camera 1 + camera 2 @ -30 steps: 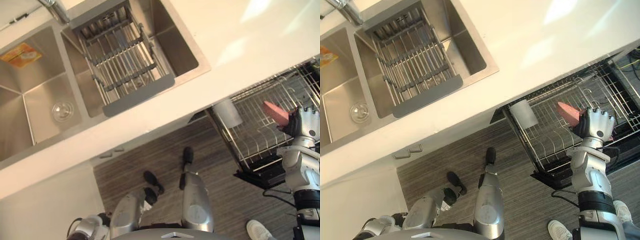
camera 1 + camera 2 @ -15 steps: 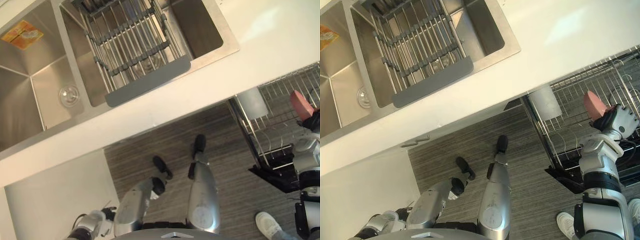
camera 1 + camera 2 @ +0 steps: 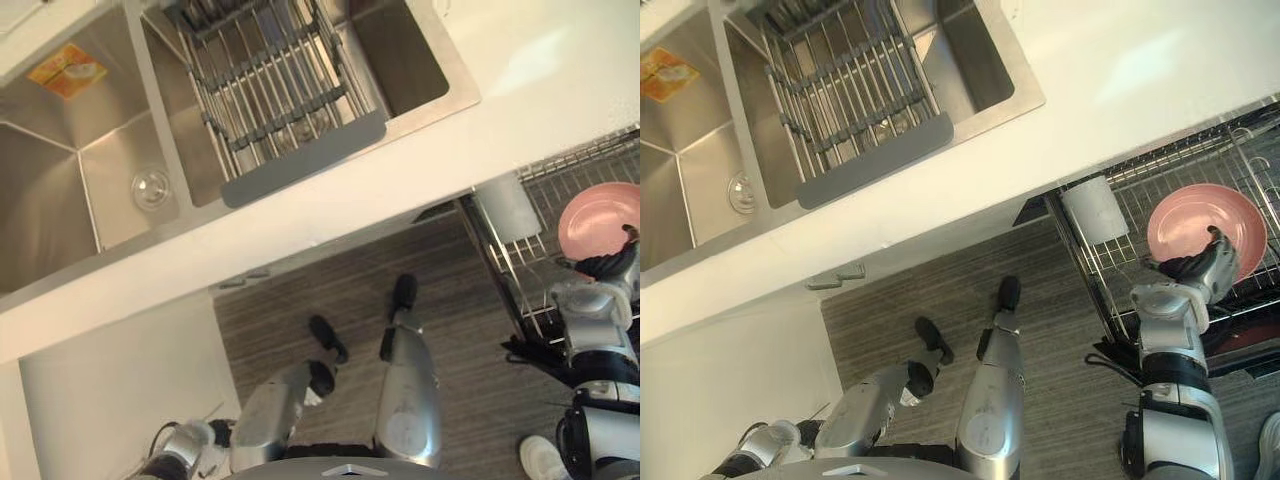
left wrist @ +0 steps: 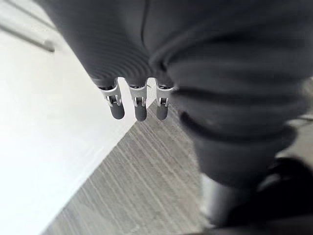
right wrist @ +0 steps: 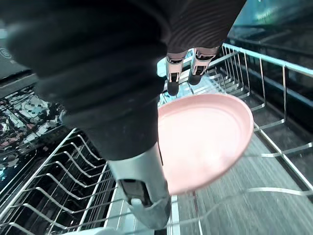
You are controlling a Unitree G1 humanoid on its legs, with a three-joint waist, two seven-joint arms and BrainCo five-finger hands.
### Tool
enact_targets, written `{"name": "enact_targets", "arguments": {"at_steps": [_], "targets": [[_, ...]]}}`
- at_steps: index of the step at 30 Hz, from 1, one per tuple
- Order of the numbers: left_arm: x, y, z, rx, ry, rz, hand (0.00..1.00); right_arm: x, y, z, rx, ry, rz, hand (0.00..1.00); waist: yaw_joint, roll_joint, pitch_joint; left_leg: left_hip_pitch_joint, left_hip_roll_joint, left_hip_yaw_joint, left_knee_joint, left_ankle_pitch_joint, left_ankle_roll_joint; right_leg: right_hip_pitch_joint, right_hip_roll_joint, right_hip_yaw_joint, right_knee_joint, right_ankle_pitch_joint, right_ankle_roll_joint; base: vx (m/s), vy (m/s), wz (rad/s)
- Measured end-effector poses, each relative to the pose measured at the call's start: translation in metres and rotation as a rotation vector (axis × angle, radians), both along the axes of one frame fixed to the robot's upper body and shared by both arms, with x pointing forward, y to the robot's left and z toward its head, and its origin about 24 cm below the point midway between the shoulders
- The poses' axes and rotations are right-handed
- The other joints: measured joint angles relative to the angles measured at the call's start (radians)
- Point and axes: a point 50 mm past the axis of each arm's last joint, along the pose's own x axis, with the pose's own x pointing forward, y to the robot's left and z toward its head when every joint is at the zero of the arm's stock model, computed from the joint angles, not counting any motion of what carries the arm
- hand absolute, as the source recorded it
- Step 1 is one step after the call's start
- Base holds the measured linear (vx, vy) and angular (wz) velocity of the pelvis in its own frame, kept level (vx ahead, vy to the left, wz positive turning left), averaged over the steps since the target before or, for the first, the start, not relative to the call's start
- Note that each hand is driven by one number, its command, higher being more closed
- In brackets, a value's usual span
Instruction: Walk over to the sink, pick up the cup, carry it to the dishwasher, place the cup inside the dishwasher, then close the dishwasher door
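A pink plate [image 3: 1205,230] lies face up in the pulled-out wire rack [image 3: 1110,280] of the dishwasher at the right. My right hand [image 3: 1198,272] hovers at the plate's near edge, open. In the right wrist view its straight fingers [image 5: 172,83] reach over the plate [image 5: 205,137] without curling round it. A white cup [image 3: 1095,208] lies on its side at the rack's near-left corner. My left hand [image 4: 137,105] hangs open, low beside a white cabinet, at the lower left [image 3: 180,455].
The white counter [image 3: 350,200] runs across the middle, with a steel double sink [image 3: 60,200] and a slatted drain rack [image 3: 270,90] in its right basin. Striped grey floor lies below. A person's white shoe [image 3: 540,455] stands near the rack.
The camera has shifted. The pink plate went from edge-on in my right hand to lying flat in the rack, and that hand's fingers have straightened.
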Motion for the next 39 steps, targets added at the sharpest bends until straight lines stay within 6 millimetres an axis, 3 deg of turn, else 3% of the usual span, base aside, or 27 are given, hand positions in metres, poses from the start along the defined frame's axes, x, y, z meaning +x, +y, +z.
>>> {"name": "enact_targets", "arguments": {"at_steps": [5,9,11,12,15,18,22,27,32,35,38,39], "targets": [[-0.016,0.003,-0.004,-0.012,0.091,0.067,0.0,0.007,0.017,-0.004,0.2,-0.065,0.161,0.0,-0.025,-0.007,-0.011,0.041,0.007,-0.061,0.024,-0.012,-0.026,0.08,0.006,-0.026,-0.037,0.0,0.002,0.02,-0.016,0.06],[-0.043,0.009,-0.01,-0.034,0.179,0.237,0.0,0.005,0.033,-0.019,0.299,-0.082,0.251,0.0,0.01,-0.058,-0.105,0.049,-0.016,-0.354,0.053,-0.013,-0.039,0.125,0.03,-0.016,-0.109,0.023,0.006,0.1,-0.114,-0.16],[-0.057,0.013,-0.012,-0.031,0.188,0.34,0.0,0.001,0.036,-0.027,0.323,-0.088,0.256,0.0,0.029,-0.088,-0.141,0.075,-0.016,-0.412,0.065,-0.029,-0.045,0.168,0.051,0.004,-0.157,0.047,0.009,0.11,-0.044,-0.29],[-0.066,0.015,-0.013,-0.006,0.184,0.385,0.0,0.001,0.035,-0.025,0.327,-0.112,0.262,0.0,0.039,-0.093,-0.166,0.09,-0.007,-0.43,0.072,-0.066,-0.043,0.191,0.07,0.008,-0.186,0.061,0.008,0.07,-0.02,-0.3],[-0.077,0.022,-0.014,0.061,0.164,0.44,0.0,-0.004,0.025,-0.015,0.343,-0.219,0.225,0.0,0.038,-0.136,-0.195,0.118,0.008,-0.41,0.093,-0.103,-0.027,0.248,0.095,0.008,-0.231,0.082,0.007,0.05,0.004,-0.24],[-0.076,0.024,-0.015,0.095,0.135,0.477,0.0,-0.014,0.01,-0.007,0.338,-0.271,0.173,0.0,0.027,-0.163,-0.236,0.158,0.023,-0.396,0.103,-0.125,-0.029,0.292,0.109,0.013,-0.243,0.085,0.008,0.07,0.011,-0.22],[-0.069,0.028,-0.014,0.099,0.108,0.49,0.0,-0.021,-0.002,0.002,0.313,-0.291,0.148,0.0,0.013,-0.186,-0.273,0.201,0.043,-0.367,0.105,-0.143,-0.031,0.317,0.132,0.041,-0.229,0.083,0.008,0.07,-0.01,-0.31],[-0.08,0.031,-0.014,0.085,0.149,0.54,0.0,-0.049,-0.03,0.007,0.339,-0.335,0.041,0.0,-0.004,-0.212,-0.308,0.247,0.056,-0.321,0.124,-0.18,-0.028,0.331,0.15,0.085,-0.189,0.054,0.017,0.04,0.007,-0.26],[-0.092,0.038,-0.014,0.121,0.163,0.58,0.0,-0.068,-0.037,-0.015,0.46,-0.309,-0.02,0.0,-0.012,-0.241,-0.335,0.261,0.064,-0.243,0.159,-0.22,-0.017,0.318,0.164,0.115,-0.176,0.036,0.013,0.01,0.036,-0.41],[-0.101,0.039,-0.015,0.15,0.142,0.604,0.0,-0.087,-0.042,-0.039,0.542,-0.271,-0.081,0.0,-0.013,-0.235,-0.354,0.268,0.083,-0.19,0.159,-0.232,-0.013,0.288,0.157,0.041,-0.127,-0.028,-0.048,0.07,0.041,-0.58],[-0.104,0.039,-0.015,0.196,0.108,0.617,0.0,-0.104,-0.028,-0.083,0.697,-0.237,-0.13,0.0,-0.016,-0.23,-0.363,0.282,0.105,-0.153,0.164,-0.246,-0.02,0.267,0.14,-0.039,-0.056,-0.076,-0.08,0.07,-0.003,-0.39],[-0.106,0.039,-0.015,0.203,0.106,0.628,0.0,-0.115,-0.015,-0.109,0.783,-0.21,-0.168,0.0,-0.018,-0.221,-0.357,0.283,0.123,-0.149,0.181,-0.258,-0.028,0.264,0.14,-0.054,-0.015,-0.083,-0.088,0.05,-0.053,-0.07]]}}
